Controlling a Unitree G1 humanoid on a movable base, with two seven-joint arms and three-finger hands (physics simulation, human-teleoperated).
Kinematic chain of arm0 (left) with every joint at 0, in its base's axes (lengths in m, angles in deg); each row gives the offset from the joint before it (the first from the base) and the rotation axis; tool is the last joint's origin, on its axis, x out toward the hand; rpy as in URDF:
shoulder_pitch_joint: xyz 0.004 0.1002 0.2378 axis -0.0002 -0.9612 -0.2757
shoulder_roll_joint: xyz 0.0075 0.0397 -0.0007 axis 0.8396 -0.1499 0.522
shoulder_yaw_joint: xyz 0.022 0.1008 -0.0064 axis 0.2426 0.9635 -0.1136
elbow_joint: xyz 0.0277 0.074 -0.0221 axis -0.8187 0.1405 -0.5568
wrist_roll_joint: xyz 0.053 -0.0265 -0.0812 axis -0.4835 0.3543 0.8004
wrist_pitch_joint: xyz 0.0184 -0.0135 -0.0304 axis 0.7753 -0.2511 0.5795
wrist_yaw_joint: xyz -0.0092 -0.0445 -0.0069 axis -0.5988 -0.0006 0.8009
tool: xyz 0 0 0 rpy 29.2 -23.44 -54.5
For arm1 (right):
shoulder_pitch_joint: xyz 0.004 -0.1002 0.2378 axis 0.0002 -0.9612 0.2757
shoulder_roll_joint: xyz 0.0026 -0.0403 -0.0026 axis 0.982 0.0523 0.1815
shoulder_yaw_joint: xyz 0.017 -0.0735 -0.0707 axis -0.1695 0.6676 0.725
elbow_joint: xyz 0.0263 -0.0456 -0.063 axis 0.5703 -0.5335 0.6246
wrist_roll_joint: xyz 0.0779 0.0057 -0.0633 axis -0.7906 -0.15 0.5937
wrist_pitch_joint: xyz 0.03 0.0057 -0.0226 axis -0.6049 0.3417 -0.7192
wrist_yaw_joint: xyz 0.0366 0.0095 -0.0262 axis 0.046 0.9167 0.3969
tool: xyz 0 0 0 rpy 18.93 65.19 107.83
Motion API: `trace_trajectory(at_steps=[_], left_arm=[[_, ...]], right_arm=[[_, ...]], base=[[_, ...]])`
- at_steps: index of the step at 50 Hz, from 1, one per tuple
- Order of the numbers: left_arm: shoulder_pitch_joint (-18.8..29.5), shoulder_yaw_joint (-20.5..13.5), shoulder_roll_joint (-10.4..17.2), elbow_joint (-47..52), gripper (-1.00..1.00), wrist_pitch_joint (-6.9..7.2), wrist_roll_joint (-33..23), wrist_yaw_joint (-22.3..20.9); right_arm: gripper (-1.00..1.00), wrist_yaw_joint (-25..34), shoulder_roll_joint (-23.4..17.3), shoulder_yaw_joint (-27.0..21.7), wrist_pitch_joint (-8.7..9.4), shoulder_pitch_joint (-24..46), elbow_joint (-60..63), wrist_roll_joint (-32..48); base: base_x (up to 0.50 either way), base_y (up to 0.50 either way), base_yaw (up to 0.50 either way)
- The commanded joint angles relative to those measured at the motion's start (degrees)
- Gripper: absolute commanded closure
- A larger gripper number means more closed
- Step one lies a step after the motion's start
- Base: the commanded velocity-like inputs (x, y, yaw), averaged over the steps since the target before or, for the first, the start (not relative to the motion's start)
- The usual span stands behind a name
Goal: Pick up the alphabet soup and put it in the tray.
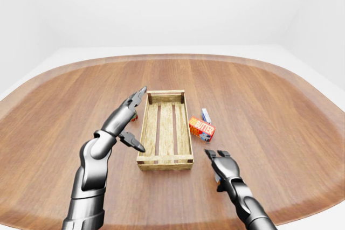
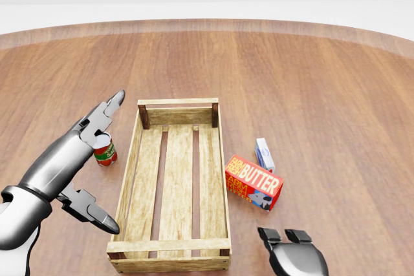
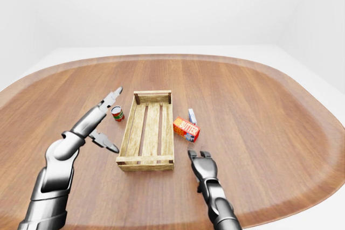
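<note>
The alphabet soup [image 2: 105,151] is a small red, white and green can standing upright on the wooden table, just left of the tray. The tray [image 2: 177,102] is a slatted wooden crate with nothing in it. My left hand [image 2: 115,159] hovers over the can with its fingers spread wide and partly hides the can's top. Its long fingers [image 2: 103,113] point up the view and the thumb [image 2: 94,212] points down beside the tray's left wall. My right hand [image 3: 199,157] is low at the bottom of the views, right of the tray, open and holding nothing.
A red butter box [image 2: 253,182] lies just right of the tray, with a small blue and white carton [image 2: 264,154] above it. The table's curved edge [image 1: 302,82] runs round the whole scene.
</note>
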Motion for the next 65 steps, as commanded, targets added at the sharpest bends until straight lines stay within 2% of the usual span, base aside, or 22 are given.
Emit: trace_trajectory(at_steps=[1,2,3,4,5,6,7,8,34,53,58,65], left_arm=[[0.0,0.1,-0.1,0.1,-1.0,0.0,-0.1,0.0],[0.0,0.1,-0.1,0.2,-1.0,0.0,-0.1,0.0],[-0.1,0.1,-0.1,0.2,-1.0,0.0,0.0,0.0],[-0.1,0.0,-0.1,0.2,-1.0,0.0,-0.1,0.0],[-0.1,0.0,0.0,0.1,-1.0,0.0,-0.1,0.1],[-0.1,0.0,0.0,0.1,-1.0,0.0,-0.1,0.1],[-0.1,0.0,0.0,0.0,-1.0,0.0,0.0,0.1],[-0.2,0.0,0.0,0.0,-1.0,0.0,-0.1,0.1],[-0.5,0.1,-0.1,-0.3,-1.0,0.0,-0.1,0.2],[-0.9,-0.2,-0.1,0.3,-1.0,0.0,0.2,-0.1],[-1.0,-0.1,-0.2,0.2,-1.0,0.0,0.1,0.0],[-1.2,-0.2,-0.2,-0.1,-1.0,0.0,0.2,0.2]], right_arm=[[-0.35,-0.6,0.1,0.2,0.12,-0.7,-2.6,0.5],[-0.22,-0.6,0.1,0.2,0.11,-0.8,-2.6,0.4],[0.15,-0.7,0.1,0.2,0.09,-0.7,-2.7,0.5],[0.36,-0.7,0.1,0.2,0.09,-0.7,-2.8,0.5],[0.67,-0.8,0.1,0.2,0.08,-0.6,-3.0,0.5],[0.66,-0.8,0.1,0.2,0.07,-0.6,-3.1,0.4],[0.92,-0.8,0.1,0.2,0.06,-0.6,-3.1,0.4],[1.0,-0.9,0.1,0.2,0.07,-0.5,-3.2,0.4],[1.0,0.3,0.2,0.1,0.29,-1.8,0.0,0.3],[1.0,6.5,0.7,-0.5,0.87,-6.6,14.6,0.9],[1.0,10.4,1.1,-1.2,1.32,-7.5,21.7,0.6],[1.0,13.9,2.2,-2.6,2.14,-4.6,25.9,-1.6]], base=[[0.0,0.0,0.0],[0.0,0.0,0.0],[0.0,0.0,0.0],[0.0,0.0,0.0],[0.0,0.0,0.0],[0.0,0.0,0.0],[0.0,0.0,0.0],[0.0,0.0,0.0],[0.0,0.0,0.0],[0.0,0.0,0.0],[0.0,0.0,0.0],[0.0,0.0,0.0]])
